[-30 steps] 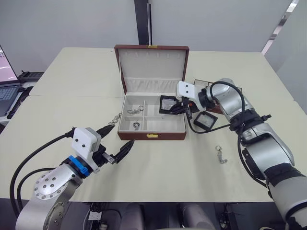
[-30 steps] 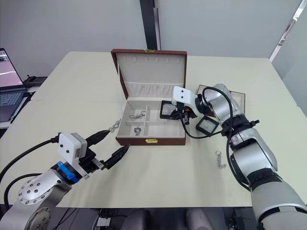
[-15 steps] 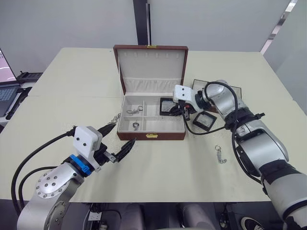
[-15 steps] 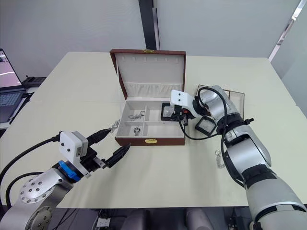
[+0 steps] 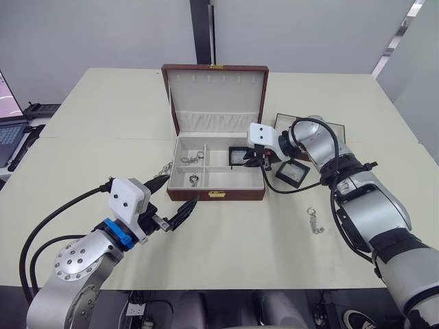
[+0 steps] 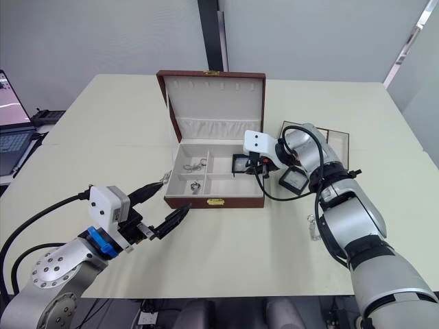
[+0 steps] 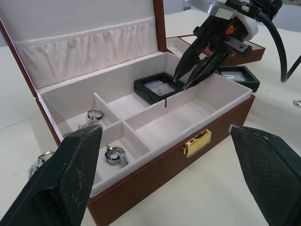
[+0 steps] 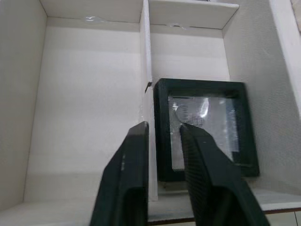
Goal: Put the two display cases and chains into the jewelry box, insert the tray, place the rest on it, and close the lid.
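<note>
Cream-coloured and broad, the bench (image 5: 226,253) stood before a grey wall. Nearest its front edge, the left gripper (image 5: 173,200) hovered well above the surface with its fingers spread wide and nothing between them, pointed at the front wall of the jewelry box (image 5: 217,194). Toward the right front, one chain (image 5: 315,222) lay alone on the bench, well apart from the box. Another chain (image 5: 164,168) lay just beside the box's left wall. The box sat mid-bench with its lid (image 5: 217,96) standing upright at the back; two more chains (image 7: 92,117) rested in its left compartments. In the rear right compartment lay a display case (image 8: 204,127), and the right gripper (image 5: 251,160) reached into the box above it, fingers slightly parted with a cream divider wall between them, gripping nothing. The second display case (image 5: 293,173) lay on the bench just right of the box. Behind it, partly hidden by the right arm, sat the tray (image 6: 337,140).
</note>
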{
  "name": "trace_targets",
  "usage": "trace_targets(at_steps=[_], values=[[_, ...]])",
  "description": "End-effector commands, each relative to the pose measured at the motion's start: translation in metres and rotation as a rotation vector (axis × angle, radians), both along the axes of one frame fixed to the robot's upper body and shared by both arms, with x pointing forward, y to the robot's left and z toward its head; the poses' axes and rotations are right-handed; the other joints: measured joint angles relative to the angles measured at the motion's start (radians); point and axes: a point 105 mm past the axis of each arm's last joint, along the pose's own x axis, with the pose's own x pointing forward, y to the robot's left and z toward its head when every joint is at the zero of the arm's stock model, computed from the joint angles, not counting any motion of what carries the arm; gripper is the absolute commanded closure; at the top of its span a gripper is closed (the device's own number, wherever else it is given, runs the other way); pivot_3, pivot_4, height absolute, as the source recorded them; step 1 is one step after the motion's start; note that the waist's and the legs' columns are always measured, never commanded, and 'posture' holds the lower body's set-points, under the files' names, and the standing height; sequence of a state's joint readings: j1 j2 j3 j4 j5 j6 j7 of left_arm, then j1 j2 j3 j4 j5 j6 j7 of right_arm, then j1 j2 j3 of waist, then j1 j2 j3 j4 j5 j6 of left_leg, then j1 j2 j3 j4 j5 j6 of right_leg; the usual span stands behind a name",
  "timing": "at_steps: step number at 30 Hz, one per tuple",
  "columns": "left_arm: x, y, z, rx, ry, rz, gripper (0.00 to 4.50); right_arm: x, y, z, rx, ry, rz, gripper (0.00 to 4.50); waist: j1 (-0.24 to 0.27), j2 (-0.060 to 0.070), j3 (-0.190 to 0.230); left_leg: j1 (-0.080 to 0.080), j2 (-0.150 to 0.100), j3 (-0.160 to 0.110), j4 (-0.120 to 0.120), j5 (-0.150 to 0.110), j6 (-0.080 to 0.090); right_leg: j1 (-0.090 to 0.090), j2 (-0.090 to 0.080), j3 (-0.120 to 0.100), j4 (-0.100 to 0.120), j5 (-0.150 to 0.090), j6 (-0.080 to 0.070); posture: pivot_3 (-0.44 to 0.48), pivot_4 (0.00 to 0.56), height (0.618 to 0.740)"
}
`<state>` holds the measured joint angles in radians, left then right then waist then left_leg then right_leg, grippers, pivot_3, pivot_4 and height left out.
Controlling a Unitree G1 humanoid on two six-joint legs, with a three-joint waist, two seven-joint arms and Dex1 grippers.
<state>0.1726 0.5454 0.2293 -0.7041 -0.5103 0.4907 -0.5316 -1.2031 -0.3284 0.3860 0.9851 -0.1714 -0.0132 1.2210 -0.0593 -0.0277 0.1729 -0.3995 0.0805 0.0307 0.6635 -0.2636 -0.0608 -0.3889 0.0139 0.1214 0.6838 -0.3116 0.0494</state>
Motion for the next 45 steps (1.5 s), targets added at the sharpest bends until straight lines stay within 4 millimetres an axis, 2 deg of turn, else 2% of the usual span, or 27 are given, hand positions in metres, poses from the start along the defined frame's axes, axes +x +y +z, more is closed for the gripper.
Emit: trace_targets(at_steps=[1, 3, 4, 8, 11, 15, 19, 21, 25, 29, 33, 36, 39, 45], values=[[-0.003, -0.009, 0.012, -0.007, -0.048, -0.036, 0.00, 0.003, 0.005, 0.029, 0.060, -0.069, 0.018, 2.26, 0.000, 0.000, 0.000, 0.000, 0.000, 0.000, 0.000, 0.000, 0.000, 0.000, 0.000, 0.000, 0.000, 0.000, 0.000, 0.000, 0.150, 0.740], [-0.003, -0.009, 0.013, -0.006, -0.049, -0.038, 0.00, 0.003, 0.003, 0.036, 0.080, -0.075, 0.027, 1.66, 0.000, 0.000, 0.000, 0.000, 0.000, 0.000, 0.000, 0.000, 0.000, 0.000, 0.000, 0.000, 0.000, 0.000, 0.000, 0.000, 0.150, 0.740], [-0.002, -0.008, 0.013, -0.005, -0.049, -0.040, 0.00, 0.000, 0.001, 0.046, 0.124, -0.077, 0.038, 1.44, 0.000, 0.000, 0.000, 0.000, 0.000, 0.000, 0.000, 0.000, 0.000, 0.000, 0.000, 0.000, 0.000, 0.000, 0.000, 0.000, 0.150, 0.740], [0.001, -0.007, 0.014, -0.005, -0.042, -0.052, 0.00, -0.006, -0.010, 0.065, 0.236, -0.069, 0.047, 0.08, 0.002, 0.001, 0.001, 0.000, 0.000, 0.000, 0.000, 0.000, 0.000, 0.000, 0.000, 0.000, 0.000, 0.000, 0.000, 0.000, 0.150, 0.740], [0.003, -0.004, 0.014, -0.005, -0.026, -0.068, 0.00, -0.012, -0.024, 0.075, 0.346, -0.069, 0.023, 0.03, 0.004, 0.001, 0.001, -0.001, 0.000, -0.001, -0.001, 0.000, 0.000, 0.000, 0.000, -0.001, -0.001, 0.000, 0.000, 0.000, 0.150, 0.740], [0.009, 0.016, 0.010, 0.022, 0.029, -0.067, 0.00, -0.022, -0.060, 0.074, 0.448, -0.056, -0.066, 0.03, 0.006, 0.001, 0.001, 0.000, 0.000, -0.001, -0.001, 0.000, 0.000, 0.001, 0.000, -0.001, -0.001, 0.000, 0.000, 0.000, 0.150, 0.740], [0.018, 0.056, 0.005, 0.075, 0.102, -0.032, 0.00, -0.049, -0.115, 0.057, 0.512, -0.017, -0.205, 0.03, 0.012, 0.001, 0.001, -0.001, 0.000, -0.001, -0.001, 0.000, 0.000, 0.000, 0.000, -0.001, -0.002, 0.000, 0.000, 0.000, 0.150, 0.740], [0.019, 0.073, 0.003, 0.119, 0.124, -0.017, 0.00, -0.061, -0.132, 0.049, 0.529, 0.002, -0.275, 0.03, 0.011, 0.001, 0.001, -0.001, -0.001, -0.001, -0.001, 0.000, 0.000, 0.000, 0.000, -0.001, -0.002, -0.001, -0.001, 0.000, 0.150, 0.740], [0.025, 0.109, 0.008, 0.169, 0.147, 0.049, 0.00, -0.087, -0.168, 0.020, 0.529, 0.066, -0.426, 0.03, 0.005, 0.001, 0.001, 0.000, 0.000, -0.001, -0.002, 0.000, 0.000, 0.000, 0.001, 0.000, -0.002, -0.001, -0.001, 0.000, 0.150, 0.740], [0.030, 0.139, 0.003, 0.196, 0.181, 0.116, 0.00, -0.099, -0.191, 0.003, 0.538, 0.069, -0.542, 0.03, -0.003, 0.001, 0.001, 0.000, 0.000, 0.001, -0.001, 0.000, 0.000, 0.000, 0.001, 0.001, -0.002, -0.001, -0.001, 0.000, 0.150, 0.740], [0.032, 0.164, -0.003, 0.186, 0.195, 0.200, 0.00, -0.105, -0.212, -0.015, 0.476, 0.030, -0.635, 0.03, -0.002, 0.002, 0.001, 0.001, 0.000, 0.000, -0.001, 0.000, 0.000, 0.000, 0.001, 0.001, -0.002, -0.001, 0.000, 0.000, 0.150, 0.740], [0.028, 0.175, -0.012, 0.164, 0.206, 0.246, 0.00, -0.104, -0.228, -0.023, 0.486, 0.017, -0.716, 0.03, -0.002, 0.001, 0.001, 0.000, 0.000, 0.001, -0.001, 0.000, 0.000, 0.000, 0.001, 0.001, -0.002, -0.001, 0.000, 0.000, 0.150, 0.740], [0.021, 0.187, -0.031, 0.155, 0.233, 0.305, 0.00, -0.104, -0.242, -0.032, 0.496, 0.005, -0.781, 0.03, 0.001, 0.001, 0.001, 0.000, 0.000, 0.001, -0.001, 0.000, 0.000, 0.000, 0.001, 0.001, -0.002, -0.001, 0.000, 0.000, 0.150, 0.740], [0.015, 0.192, -0.043, 0.117, 0.224, 0.366, 0.00, -0.101, -0.252, -0.043, 0.517, 0.003, -0.830, 0.03, 0.002, 0.001, 0.001, 0.000, 0.000, 0.001, -0.002, 0.000, 0.000, 0.000, 0.001, 0.001, -0.002, -0.001, 0.000, 0.000, 0.150, 0.740]])
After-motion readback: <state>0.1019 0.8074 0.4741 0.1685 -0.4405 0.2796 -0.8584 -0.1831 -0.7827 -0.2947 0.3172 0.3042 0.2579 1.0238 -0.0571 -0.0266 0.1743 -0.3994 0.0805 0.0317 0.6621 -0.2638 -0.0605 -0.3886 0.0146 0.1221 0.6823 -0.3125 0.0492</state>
